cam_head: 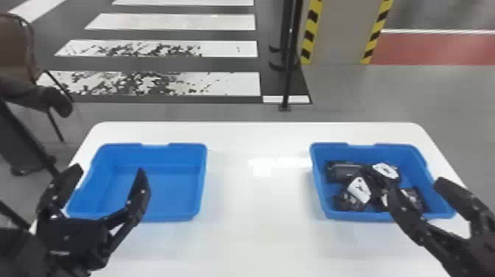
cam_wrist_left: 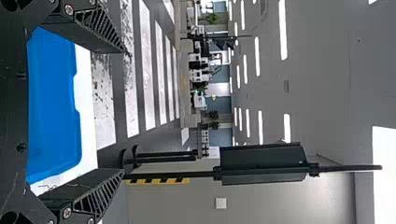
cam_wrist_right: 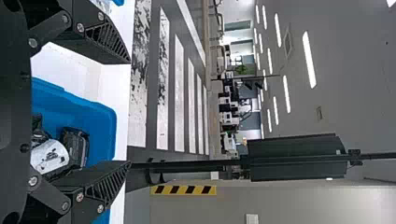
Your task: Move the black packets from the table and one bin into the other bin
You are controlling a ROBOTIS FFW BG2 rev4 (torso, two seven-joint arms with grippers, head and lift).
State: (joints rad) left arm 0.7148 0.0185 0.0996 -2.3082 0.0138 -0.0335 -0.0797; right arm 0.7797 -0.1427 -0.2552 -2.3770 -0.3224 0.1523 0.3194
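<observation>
The left arm (cam_head: 18, 250) comes in low at the head view's left corner, its wrist at the near side of the table (cam_head: 257, 235) and the left gripper (cam_head: 109, 171) pointing forward, toward the far edge. Its two fingers stand widely spread with nothing pinched between them, one by the outer side of the left bin (cam_head: 202, 176), the other over its inside; the left wrist view shows that bin's blue wall across the gap. The right arm (cam_head: 482, 254) enters from the opposite lower corner, angled forward and a little inward, and holds the right gripper (cam_head: 417, 186) over the near part of the right bin (cam_head: 368, 149). Those jaws are spread too, with air between the tips (a good wide gap, as the right wrist view also shows). The black packets (cam_head: 344, 171) lie heaped in the right bin, some with white labels (cam_head: 359, 188) facing up. In the head view, most of the heap is on the inner side of the right gripper's inner finger, toward the middle of the table, and that finger covers part of it; another packet (cam_head: 414, 195) shows between the two fingers, nearer the inner one. The left gripper is well apart from the heap, across the table.
</observation>
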